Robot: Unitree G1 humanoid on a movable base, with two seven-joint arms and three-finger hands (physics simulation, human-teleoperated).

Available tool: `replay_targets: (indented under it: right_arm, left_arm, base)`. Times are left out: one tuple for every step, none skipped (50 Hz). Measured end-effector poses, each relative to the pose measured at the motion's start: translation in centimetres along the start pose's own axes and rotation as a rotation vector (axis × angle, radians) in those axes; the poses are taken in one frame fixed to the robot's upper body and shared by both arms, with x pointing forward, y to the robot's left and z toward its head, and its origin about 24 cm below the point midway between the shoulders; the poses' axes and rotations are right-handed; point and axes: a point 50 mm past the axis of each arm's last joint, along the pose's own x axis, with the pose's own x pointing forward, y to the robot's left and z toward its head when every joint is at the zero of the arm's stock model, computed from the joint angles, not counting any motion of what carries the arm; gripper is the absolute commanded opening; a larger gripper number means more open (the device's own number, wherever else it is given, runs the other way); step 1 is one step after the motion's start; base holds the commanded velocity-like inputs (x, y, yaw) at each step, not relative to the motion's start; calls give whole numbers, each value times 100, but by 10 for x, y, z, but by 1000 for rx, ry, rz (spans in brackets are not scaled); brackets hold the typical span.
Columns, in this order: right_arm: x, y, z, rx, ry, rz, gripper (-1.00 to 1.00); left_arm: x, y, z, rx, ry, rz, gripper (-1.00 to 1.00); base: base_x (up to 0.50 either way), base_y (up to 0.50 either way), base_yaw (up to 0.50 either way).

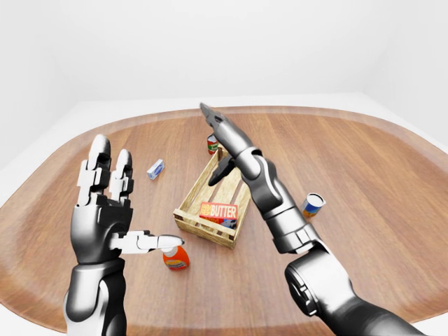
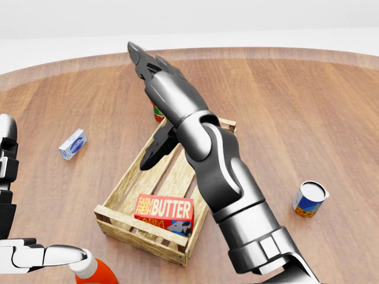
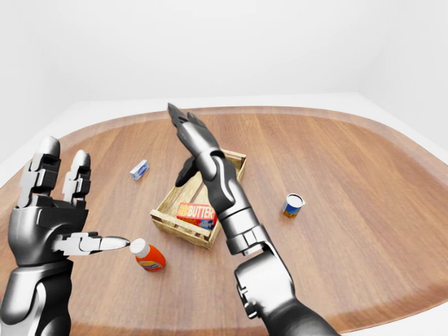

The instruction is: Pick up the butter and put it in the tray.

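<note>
The red butter box (image 2: 164, 212) lies inside the wooden slatted tray (image 2: 125, 184), at the tray's lower end in the head view. My right hand (image 2: 153, 71) is open and raised well above the tray, fingers stretched toward the top of the view, thumb (image 2: 156, 151) hanging over the slats; nothing is in it. My left hand (image 1: 105, 189) is open at the left, fingers pointing up and thumb stretched out, holding nothing. In the right-eye view the butter box (image 3: 195, 213) shows partly hidden by the arm.
A red can (image 2: 157, 111) stands just beyond the tray's top end, partly behind my right arm. A small blue-white box (image 2: 73, 144) lies to the left. A blue-orange can (image 2: 310, 198) stands at right. An orange bottle (image 1: 173, 257) sits by my left thumb.
</note>
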Motion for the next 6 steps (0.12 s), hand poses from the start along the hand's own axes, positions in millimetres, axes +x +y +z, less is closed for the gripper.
replay_targets:
  right_arm:
    - [-3,-2,4,-14,-20,-2,100]
    - [-6,-3,8,-28,-39,-5,100]
    - [-9,-4,12,-42,-58,-9,100]
    - [-13,-5,15,-56,-74,-12,100]
    - [-16,-6,18,-68,-88,-15,100]
    - [-20,-6,21,-79,-101,-18,100]
  left_arm:
    - [0,0,0,0,0,0,100]
    - [0,0,0,0,0,0,100]
    - [0,0,0,0,0,0,100]
    - [0,0,0,0,0,0,100]
    - [0,0,0,0,-1,0,100]
    - [0,0,0,0,-1,0,100]
  base:
    - [0,0,0]
    - [0,0,0]
    - [0,0,0]
    - [0,0,0]
    - [0,0,0]
    - [0,0,0]
